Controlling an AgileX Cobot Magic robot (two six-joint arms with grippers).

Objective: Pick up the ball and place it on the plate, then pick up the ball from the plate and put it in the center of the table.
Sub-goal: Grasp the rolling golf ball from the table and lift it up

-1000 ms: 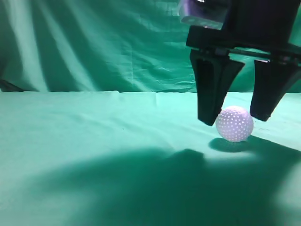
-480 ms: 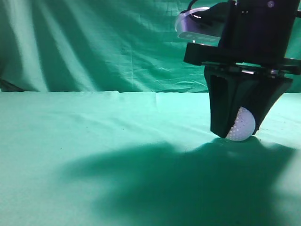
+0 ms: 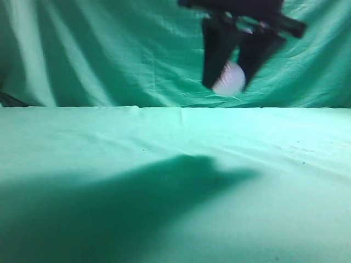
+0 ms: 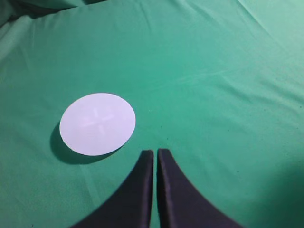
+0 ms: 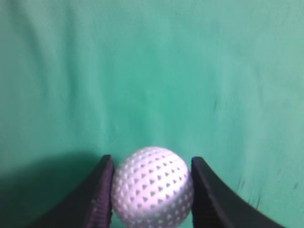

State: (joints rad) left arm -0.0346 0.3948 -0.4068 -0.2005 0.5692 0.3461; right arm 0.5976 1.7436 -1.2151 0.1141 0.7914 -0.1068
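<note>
My right gripper [image 3: 229,81] is shut on the white dimpled golf ball [image 3: 230,79] and holds it well above the teal-green table [image 3: 109,142], in the upper right of the exterior view. In the right wrist view the ball [image 5: 153,185] sits clamped between both black fingers of the gripper [image 5: 153,190], with the table cloth [image 5: 152,71] far below. In the left wrist view my left gripper [image 4: 155,153] is shut and empty, just right of and nearer than a round white plate [image 4: 98,123] lying flat on the cloth. The plate does not show in the exterior view.
A darker green draped curtain [image 3: 109,49] hangs behind the table's far edge. A broad arm shadow [image 3: 137,208] lies across the near cloth. The cloth is slightly wrinkled.
My right gripper closed on the ball where it lay on the table, then lifted it up and a little to the left. Its shadow has spread left across the cloth.
</note>
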